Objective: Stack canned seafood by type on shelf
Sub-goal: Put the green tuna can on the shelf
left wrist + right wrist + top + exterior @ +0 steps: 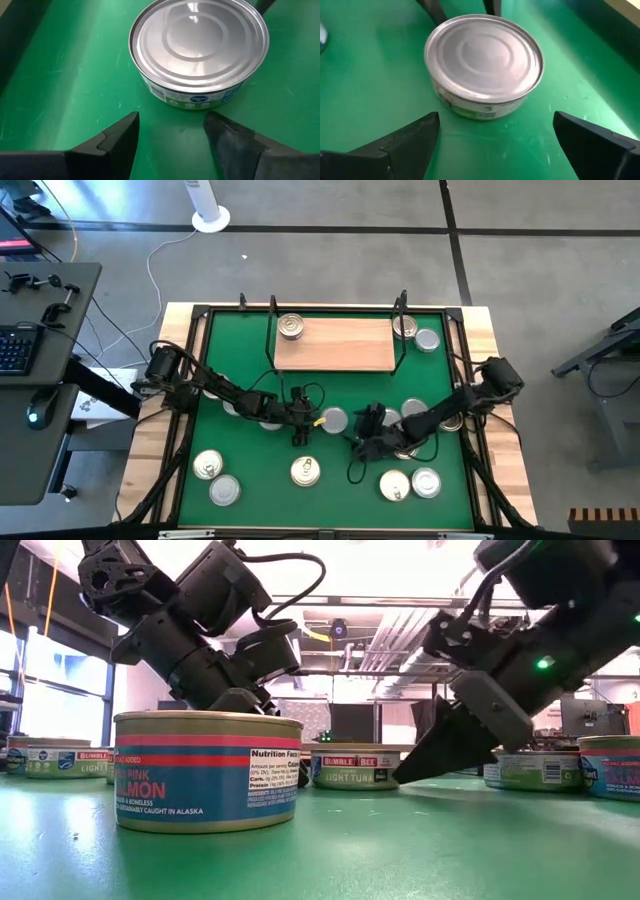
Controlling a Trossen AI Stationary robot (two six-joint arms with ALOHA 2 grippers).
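Facing one silver-lidded tin (199,50) from both sides, we have the left gripper (172,137) and the right gripper (495,137) low over the middle of the green mat (340,385), neither holding anything. The left fingers (120,137) stand partly apart, too narrow for the tin's width as they are; the right fingers (410,137) are spread wide, with the tin just beyond them. In the high view this tin (334,420) lies between the two grippers, near of the shelf (335,345), which carries one gold-lidded tin (291,327) at its far left corner.

We judge the tin stiff, dense for its size and smooth on its wall, so it will not crush but could slide in a weak pinch. The lid rim offers little purchase. Taking it across the full diameter, pads on the labelled side wall below the rim, looks safest to us, and only the right jaws seem open enough for that now.
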